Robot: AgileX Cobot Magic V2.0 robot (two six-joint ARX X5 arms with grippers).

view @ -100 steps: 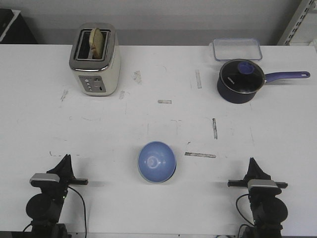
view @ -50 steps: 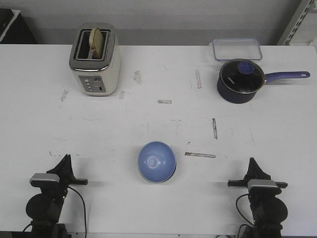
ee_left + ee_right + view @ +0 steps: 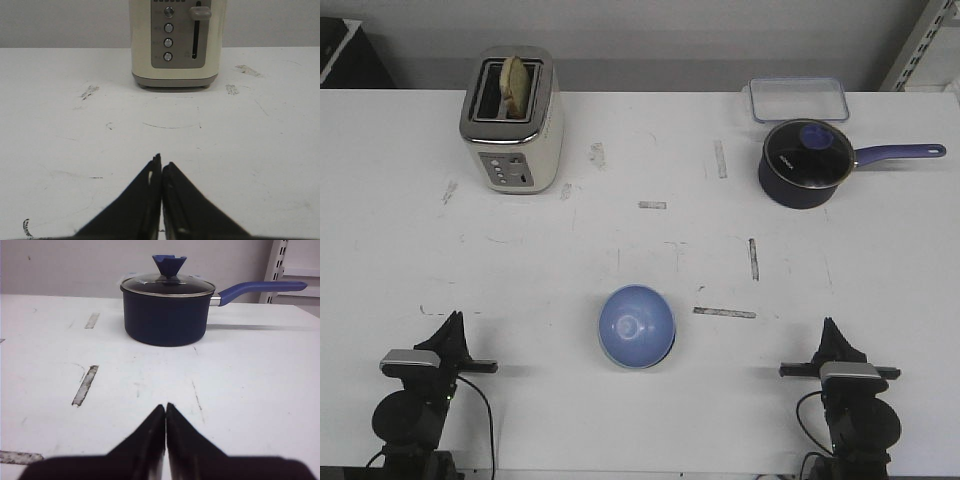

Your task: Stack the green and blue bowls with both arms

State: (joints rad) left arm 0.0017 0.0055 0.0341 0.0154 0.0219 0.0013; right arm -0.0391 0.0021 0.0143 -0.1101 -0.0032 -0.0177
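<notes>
A light blue bowl (image 3: 636,326) stands upright on the white table (image 3: 640,250), near the front middle. A thin paler edge runs along its lower right side; I cannot tell whether that is the green bowl beneath it. No separate green bowl shows in any view. My left gripper (image 3: 453,322) rests at the front left, shut and empty, well to the left of the bowl. In the left wrist view (image 3: 161,162) its jaws are pressed together. My right gripper (image 3: 830,326) rests at the front right, shut and empty, also seen in the right wrist view (image 3: 166,406).
A cream toaster (image 3: 512,120) with bread in it stands at the back left and faces the left gripper (image 3: 175,42). A dark blue lidded saucepan (image 3: 807,163) with a long handle stands at the back right (image 3: 167,312). A transparent container (image 3: 798,99) lies behind it.
</notes>
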